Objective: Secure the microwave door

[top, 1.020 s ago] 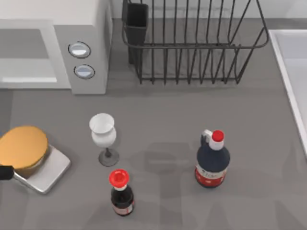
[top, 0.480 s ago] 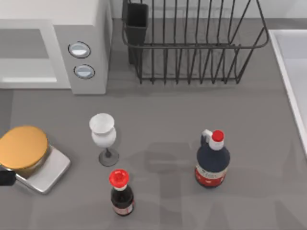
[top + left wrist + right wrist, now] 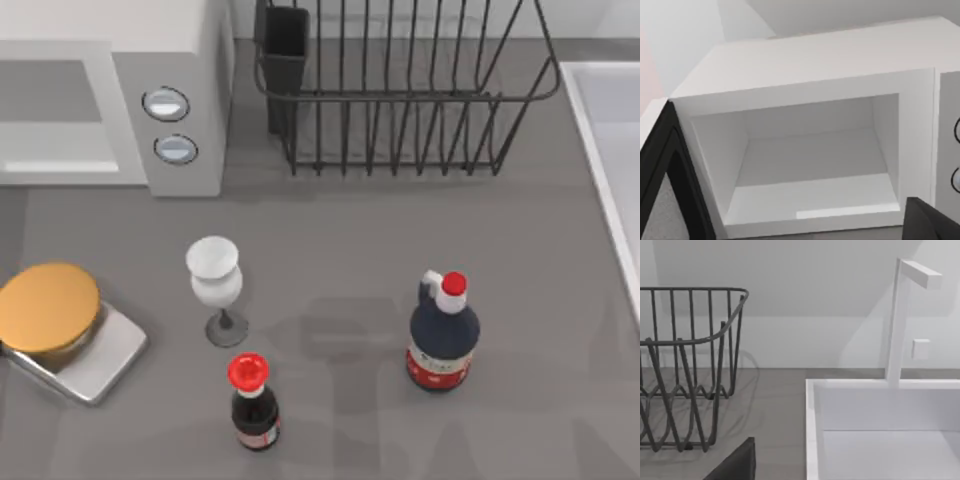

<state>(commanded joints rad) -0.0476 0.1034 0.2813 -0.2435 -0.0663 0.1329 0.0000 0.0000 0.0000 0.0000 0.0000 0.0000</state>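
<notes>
Gaping, the microwave point(image 3: 805, 150) (door point(image 3: 662, 180) swung wide) holds nothing — hand states unclear

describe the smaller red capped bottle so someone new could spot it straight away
Start at the microwave in the top view's upper left corner, then come down past the white goblet standing in front of it. Just below the goblet stands the small dark bottle. Unlike the big jug to its right, it is slimmer and has no handle.
</notes>
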